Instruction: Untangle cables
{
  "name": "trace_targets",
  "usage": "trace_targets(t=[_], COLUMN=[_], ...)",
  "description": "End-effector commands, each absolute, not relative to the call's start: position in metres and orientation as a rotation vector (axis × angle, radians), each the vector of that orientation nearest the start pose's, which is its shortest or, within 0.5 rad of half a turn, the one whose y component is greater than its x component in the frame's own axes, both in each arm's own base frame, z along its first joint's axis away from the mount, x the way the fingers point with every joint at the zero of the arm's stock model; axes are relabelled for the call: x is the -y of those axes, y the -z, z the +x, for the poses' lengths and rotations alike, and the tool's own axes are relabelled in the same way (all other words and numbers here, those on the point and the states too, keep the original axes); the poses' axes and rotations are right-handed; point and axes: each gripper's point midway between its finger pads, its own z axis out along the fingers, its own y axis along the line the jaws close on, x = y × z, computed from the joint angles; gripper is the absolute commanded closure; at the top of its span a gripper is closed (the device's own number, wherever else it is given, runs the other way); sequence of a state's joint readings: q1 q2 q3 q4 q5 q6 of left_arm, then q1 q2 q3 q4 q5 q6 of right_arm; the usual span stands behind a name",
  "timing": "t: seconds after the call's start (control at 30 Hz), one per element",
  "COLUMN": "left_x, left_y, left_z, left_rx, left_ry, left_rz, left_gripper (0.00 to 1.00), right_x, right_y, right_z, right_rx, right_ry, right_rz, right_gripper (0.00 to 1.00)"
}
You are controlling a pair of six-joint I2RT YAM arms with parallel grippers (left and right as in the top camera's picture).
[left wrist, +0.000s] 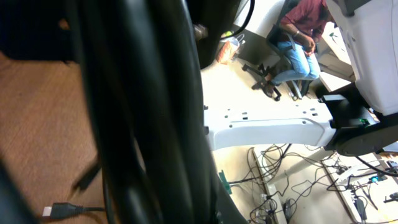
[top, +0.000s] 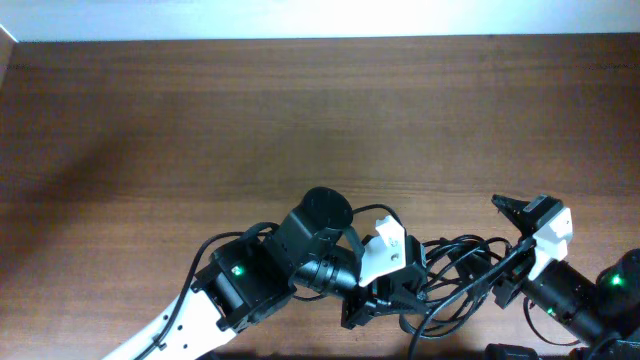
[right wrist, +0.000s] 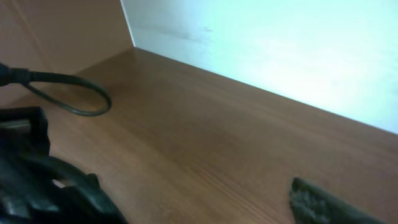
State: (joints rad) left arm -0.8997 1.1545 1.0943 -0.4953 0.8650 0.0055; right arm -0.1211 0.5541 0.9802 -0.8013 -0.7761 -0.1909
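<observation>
The cables (top: 455,275) are a tangle of thin black loops near the table's front edge, between my two arms. My left gripper (top: 385,295) is pressed into the left side of the tangle. In the left wrist view, blurred black strands (left wrist: 143,112) fill the frame and hide the fingers; it appears shut on them. A small plug (left wrist: 56,210) hangs above the wood. My right gripper (top: 512,212) sits just right of the tangle, its jaws (right wrist: 186,202) open and empty. A cable loop (right wrist: 81,99) lies to its left.
The brown wooden table (top: 250,120) stretches away to a white wall at its far edge (right wrist: 261,37). Thicker black arm wiring runs along the front right corner (top: 520,350). The other arm's white link (left wrist: 267,127) crosses the left wrist view.
</observation>
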Motion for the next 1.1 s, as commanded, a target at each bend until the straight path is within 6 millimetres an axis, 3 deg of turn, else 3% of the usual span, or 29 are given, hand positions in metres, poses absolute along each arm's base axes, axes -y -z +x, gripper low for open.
trace_targets(t=[0.0, 0.03, 0.1, 0.13, 0.23, 0.3, 0.4, 0.57, 0.63, 0.7, 0.77, 0.83, 1.07], left_x=[0.332, 0.332, 0.332, 0.333, 0.333, 0.333, 0.333, 0.323, 0.31, 0.289, 0.278, 0.273, 0.273], left_y=[-0.313, -0.313, -0.313, -0.314, -0.315, -0.315, -0.315, -0.32, -0.32, -0.319, -0.328, -0.336, -0.336], left_z=[0.082, 0.082, 0.083, 0.084, 0.084, 0.084, 0.084, 0.101, 0.121, 0.15, 0.156, 0.154, 0.154], left_rx=[-1.65, -1.65, -1.647, -1.644, -1.636, -1.637, -1.637, -1.658, -1.721, -1.835, -1.821, -1.793, -1.792], left_ry=[1.488, 1.488, 1.486, 1.482, 1.482, 1.482, 1.48, 1.423, 1.314, 1.122, 1.049, 1.035, 1.036], left_rz=[1.502, 1.502, 1.501, 1.499, 1.498, 1.498, 1.497, 1.427, 1.331, 1.147, 1.09, 1.075, 1.075], left_gripper=[1.0, 1.0, 1.0, 0.99, 0.73, 0.04, 0.01, 0.01, 0.01, 0.01, 0.01, 0.01, 0.01], right_x=[-0.094, -0.094, -0.094, -0.094, -0.094, -0.094, -0.094, -0.092, -0.079, -0.077, -0.079, -0.085, -0.106], right_y=[-0.34, -0.34, -0.339, -0.337, -0.336, -0.336, -0.336, -0.34, -0.336, -0.337, -0.337, -0.34, -0.362], right_z=[0.193, 0.193, 0.192, 0.192, 0.191, 0.191, 0.191, 0.194, 0.202, 0.203, 0.202, 0.199, 0.189], right_rx=[-1.779, -1.779, -1.786, -1.793, -1.8, -1.8, -1.808, -1.837, -1.891, -1.912, -1.925, -1.923, -1.843], right_ry=[-0.509, -0.51, -0.513, -0.516, -0.52, -0.52, -0.537, -0.617, -0.63, -0.714, -0.791, -0.857, -0.978], right_rz=[-0.535, -0.535, -0.533, -0.531, -0.529, -0.528, -0.504, -0.376, -0.175, -0.041, 0.051, 0.058, -0.106], right_gripper=[0.53, 0.71, 0.92, 0.96, 0.96, 0.96, 0.96, 0.96, 0.96, 0.96, 0.96, 0.96, 0.96])
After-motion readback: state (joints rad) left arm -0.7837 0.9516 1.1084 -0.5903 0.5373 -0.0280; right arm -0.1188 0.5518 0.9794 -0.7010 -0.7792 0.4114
